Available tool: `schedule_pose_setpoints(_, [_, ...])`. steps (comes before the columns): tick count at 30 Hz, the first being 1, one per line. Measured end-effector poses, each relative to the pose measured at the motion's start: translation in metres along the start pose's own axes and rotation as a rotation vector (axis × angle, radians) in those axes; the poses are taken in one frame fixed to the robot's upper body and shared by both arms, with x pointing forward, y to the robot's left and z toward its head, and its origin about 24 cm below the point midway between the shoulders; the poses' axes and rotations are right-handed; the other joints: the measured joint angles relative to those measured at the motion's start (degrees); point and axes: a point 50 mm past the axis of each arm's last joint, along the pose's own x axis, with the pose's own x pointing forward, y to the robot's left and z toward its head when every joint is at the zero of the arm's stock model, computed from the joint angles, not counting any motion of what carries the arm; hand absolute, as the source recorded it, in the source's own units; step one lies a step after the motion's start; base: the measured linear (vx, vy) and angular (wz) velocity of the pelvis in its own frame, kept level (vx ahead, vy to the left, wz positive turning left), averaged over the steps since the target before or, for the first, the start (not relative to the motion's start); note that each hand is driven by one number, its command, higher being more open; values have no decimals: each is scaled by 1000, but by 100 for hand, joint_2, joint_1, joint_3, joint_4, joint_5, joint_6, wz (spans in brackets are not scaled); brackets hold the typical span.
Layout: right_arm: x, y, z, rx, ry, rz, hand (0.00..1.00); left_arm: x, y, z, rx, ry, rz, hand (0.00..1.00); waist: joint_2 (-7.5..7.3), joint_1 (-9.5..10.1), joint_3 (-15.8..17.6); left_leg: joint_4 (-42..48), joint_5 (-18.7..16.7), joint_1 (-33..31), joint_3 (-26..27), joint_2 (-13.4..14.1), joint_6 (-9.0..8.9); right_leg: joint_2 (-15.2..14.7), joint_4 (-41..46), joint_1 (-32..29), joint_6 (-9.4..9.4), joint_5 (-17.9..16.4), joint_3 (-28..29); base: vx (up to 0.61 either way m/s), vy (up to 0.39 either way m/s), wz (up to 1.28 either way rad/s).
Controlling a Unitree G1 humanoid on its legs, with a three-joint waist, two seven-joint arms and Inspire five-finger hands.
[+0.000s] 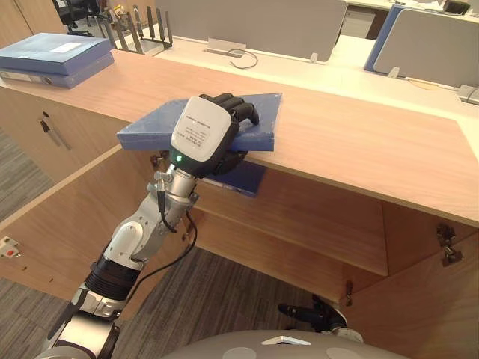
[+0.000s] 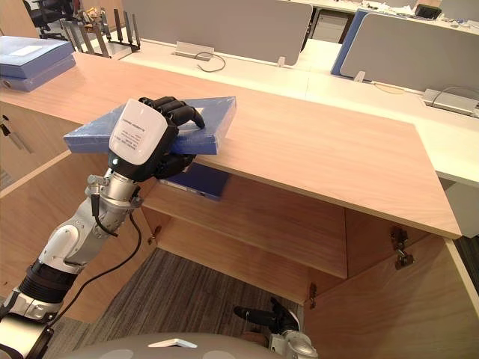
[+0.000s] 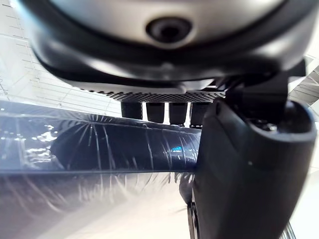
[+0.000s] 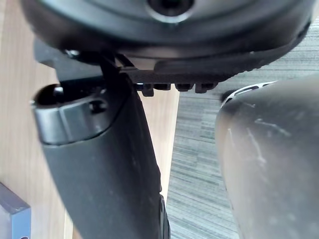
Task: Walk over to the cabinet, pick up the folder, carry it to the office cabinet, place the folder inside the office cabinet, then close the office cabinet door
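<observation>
A flat blue folder (image 1: 258, 123) lies on the wooden cabinet top (image 1: 359, 149), with its near corner overhanging the front edge. My left hand (image 1: 200, 134) is shut on that corner, fingers (image 1: 236, 105) curled over the top face and thumb underneath. In the left wrist view the shiny folder (image 3: 89, 149) sits between the row of fingers (image 3: 154, 110) and the thumb (image 3: 244, 174). My right hand (image 1: 310, 314) hangs low in front of the open cabinet, fingers relaxed and holding nothing.
A second blue folder (image 1: 251, 179) lies on the shelf just under the top. A stack of blue folders (image 1: 52, 56) and a file rack (image 1: 138, 30) stand at the far left. The cabinet's doors (image 1: 60, 202) stand open on both sides; hinges (image 1: 447, 245) show at the right.
</observation>
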Motion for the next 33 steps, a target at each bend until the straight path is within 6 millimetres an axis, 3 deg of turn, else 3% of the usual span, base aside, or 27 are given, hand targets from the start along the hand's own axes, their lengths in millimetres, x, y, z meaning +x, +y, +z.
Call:
schedule_pose_setpoints(12, [0, 7, 0, 14, -16, 1, 100, 8, 13, 1, -94, 101, 152, 0, -21, 21, -16, 44, 2, -15, -48, 1, 2, -1, 4, 37, 7, 5, -42, 0, -6, 1])
schedule_pose_setpoints(24, [-1, 7, -4, 18, -4, 1, 100, 3, 60, -30, -300, 372, 547, 0, -60, 87, -45, 56, 4, 116, -58, -19, 4, -2, 17, 180, 1, 1, -49, 0, 0, 0])
schedule_pose_setpoints(33, [-1, 7, -9, 27, 21, 1, 100, -12, 102, -46, -520, 420, 849, 0, -80, 193, -82, 124, 15, 130, -136, -48, 18, -37, 110, 245, -56, -36, -123, -14, -5, 5])
